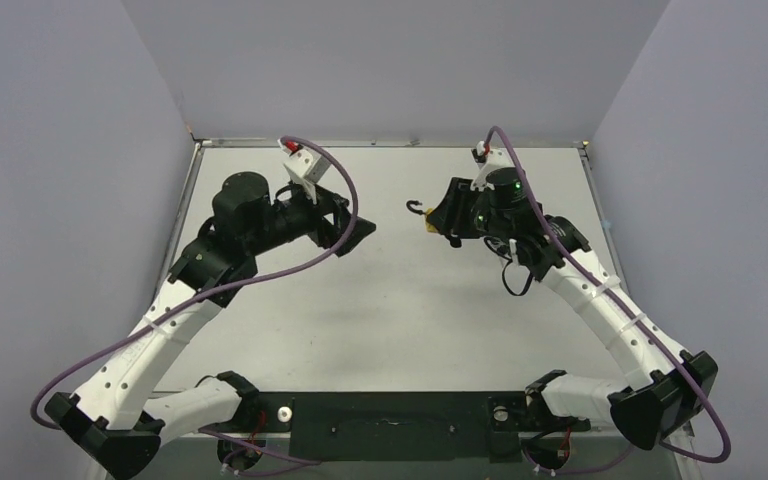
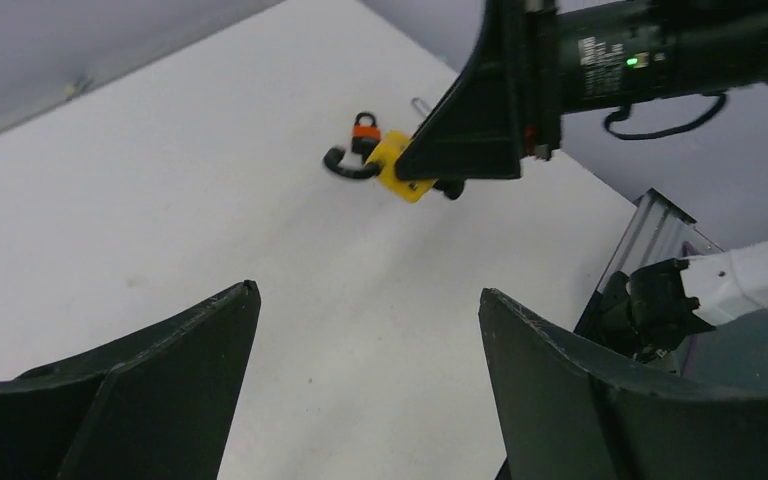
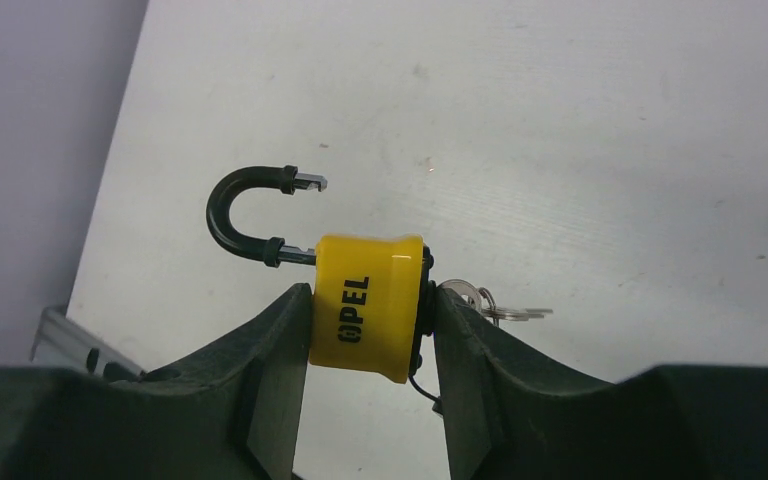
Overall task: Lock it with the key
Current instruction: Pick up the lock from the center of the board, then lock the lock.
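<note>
My right gripper (image 3: 372, 295) is shut on a yellow padlock (image 3: 368, 310) marked OPEL and holds it above the table. Its black shackle (image 3: 245, 215) is open, with the free end out of the body. Silver keys on a ring (image 3: 485, 303) stick out at the lock's bottom end, beside my right finger. In the top view the padlock (image 1: 428, 226) is mid-table at the right gripper (image 1: 448, 222). My left gripper (image 2: 367, 290) is open and empty, facing the padlock (image 2: 398, 165) from a distance. It also shows in the top view (image 1: 355, 228).
A small orange and black piece (image 2: 365, 128) shows beside the shackle in the left wrist view; I cannot tell what it is. The white table (image 1: 390, 320) has grey walls on three sides. A metal rail (image 2: 650, 235) runs along the table's right edge.
</note>
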Action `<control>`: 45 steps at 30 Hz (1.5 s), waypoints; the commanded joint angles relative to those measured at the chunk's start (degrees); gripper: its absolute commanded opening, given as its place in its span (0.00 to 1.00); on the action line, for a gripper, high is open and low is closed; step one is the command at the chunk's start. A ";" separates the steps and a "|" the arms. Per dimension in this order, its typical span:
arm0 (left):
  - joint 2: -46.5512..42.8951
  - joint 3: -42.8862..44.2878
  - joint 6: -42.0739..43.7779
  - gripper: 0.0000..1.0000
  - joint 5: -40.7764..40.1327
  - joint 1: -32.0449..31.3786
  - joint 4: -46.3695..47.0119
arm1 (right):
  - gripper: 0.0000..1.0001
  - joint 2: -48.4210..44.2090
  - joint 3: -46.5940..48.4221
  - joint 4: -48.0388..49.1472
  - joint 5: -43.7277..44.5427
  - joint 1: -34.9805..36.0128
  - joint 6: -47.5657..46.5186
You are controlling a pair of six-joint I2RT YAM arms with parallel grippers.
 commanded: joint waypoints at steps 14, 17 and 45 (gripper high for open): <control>-3.28 -1.21 17.93 0.72 10.53 -10.77 12.42 | 0.00 -7.14 10.04 -2.59 -16.97 7.21 -0.49; -2.72 -0.55 18.16 0.72 10.76 -10.92 11.60 | 0.00 -6.65 11.37 -3.38 -16.73 8.22 -0.93; -2.61 -3.06 14.86 0.36 12.58 -12.52 11.68 | 0.00 -4.22 17.99 -7.52 -11.05 10.18 -2.20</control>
